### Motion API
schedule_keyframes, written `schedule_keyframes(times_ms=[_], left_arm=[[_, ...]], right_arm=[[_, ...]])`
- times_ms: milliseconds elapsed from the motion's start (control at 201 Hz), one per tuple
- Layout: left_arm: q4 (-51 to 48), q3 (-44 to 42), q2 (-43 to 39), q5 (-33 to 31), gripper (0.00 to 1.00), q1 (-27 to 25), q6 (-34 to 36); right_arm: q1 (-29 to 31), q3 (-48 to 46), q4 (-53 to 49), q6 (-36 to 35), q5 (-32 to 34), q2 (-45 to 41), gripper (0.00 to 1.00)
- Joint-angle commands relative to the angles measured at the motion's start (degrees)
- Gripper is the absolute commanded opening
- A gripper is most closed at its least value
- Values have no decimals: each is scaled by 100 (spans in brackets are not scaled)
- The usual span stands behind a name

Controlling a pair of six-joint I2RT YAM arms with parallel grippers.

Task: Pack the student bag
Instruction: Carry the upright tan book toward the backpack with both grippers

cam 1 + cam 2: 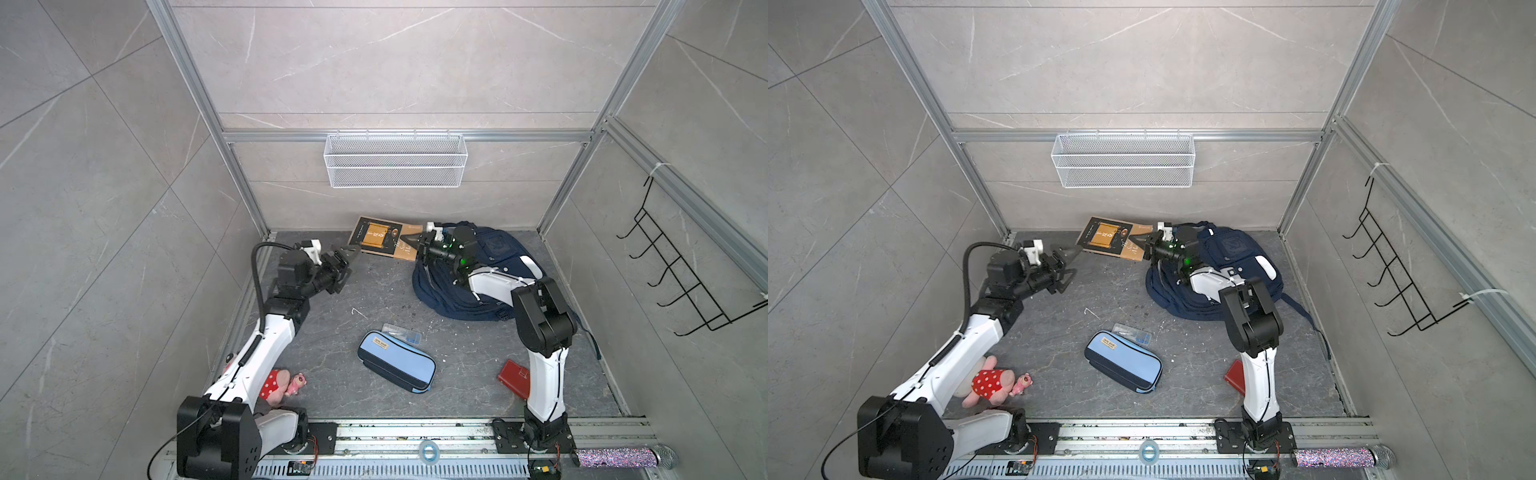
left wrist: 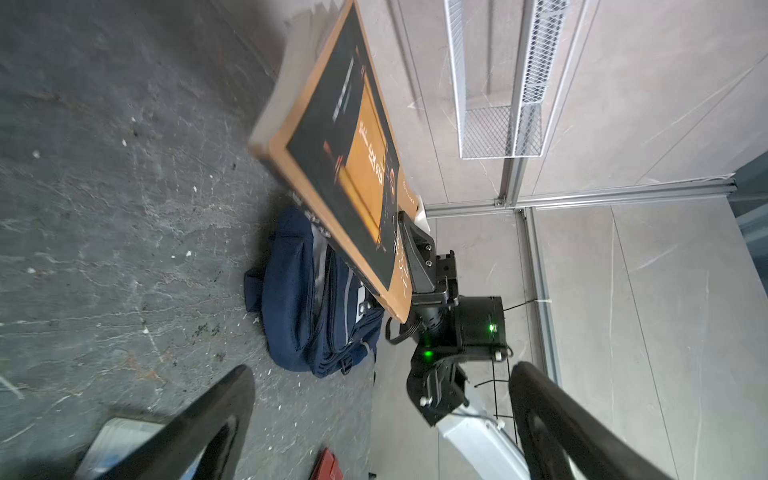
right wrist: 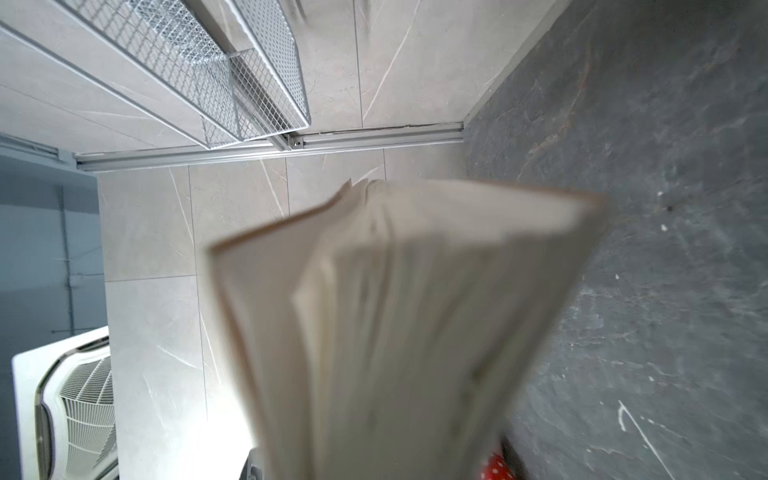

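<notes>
The student bag (image 1: 494,257) (image 1: 1237,249) (image 2: 307,291), navy with white stripes, lies slumped at the back right of the floor. A dark book with an orange cover panel (image 1: 378,237) (image 1: 1106,237) (image 2: 345,158) hangs tilted above the floor just left of the bag. My right gripper (image 1: 409,241) (image 1: 1140,241) is shut on the book's right edge. In the right wrist view the book's pale page edges (image 3: 399,311) fill the lower middle and hide the jaws. My left gripper (image 1: 349,266) (image 1: 1073,264) (image 2: 382,374) stands open by the book's lower left corner, nothing between its fingers.
A light-blue pencil case (image 1: 397,361) and a clear plastic box (image 1: 401,332) lie mid-floor. A red wallet (image 1: 514,376) sits by the right arm, a plush toy (image 1: 286,382) by the left arm. A white wire basket (image 1: 395,160) hangs on the back wall, black hooks (image 1: 681,270) on the right wall.
</notes>
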Motion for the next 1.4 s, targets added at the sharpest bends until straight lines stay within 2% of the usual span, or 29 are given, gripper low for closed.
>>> schedule_keyframes(times_ms=[0,45,95,224,324,453,618,662,802,872,1101,1394], left_arm=[[-2659,785,-390,1059,100,174,2004],[-2790,799,-417,1116,99,97,2185],[-2295,553,-471,1425,99,195,1889],[-1192,115,-671,1654,99,528,1255],[-1081,162,-682,1749,99,684,1362],[-238,-39,-598,2005,100,682,1039],[52,-8,-476,2206,99,549,974],[43,4,-413,2237,100,471,1047],[404,-287,-364,2032,99,381,996],[873,-421,-339,1992,100,358,750],[1118,-184,17,2181,99,271,737],[1844,-160,337,2172,93,-100,402]], right_arm=[[67,1092,-3461,-3410,-1282,-753,0],[57,1465,-4511,-4244,-1342,-796,0],[18,1617,-4889,-4562,-1511,-837,0],[-5,1288,-4350,-4526,-2006,-1104,0],[-15,1081,-4414,-4830,-2323,-1299,0],[-18,893,-4634,-5113,-2591,-1453,0],[-18,819,-4432,-5112,-2704,-1588,0],[-17,838,-4232,-5001,-2682,-1573,0],[-12,918,-2771,-3896,-2850,-1425,0],[-9,1050,-2701,-3803,-2915,-1350,0],[40,1294,-2532,-3532,-3207,-1141,0],[85,1575,-2204,-3241,-3179,-868,0]])
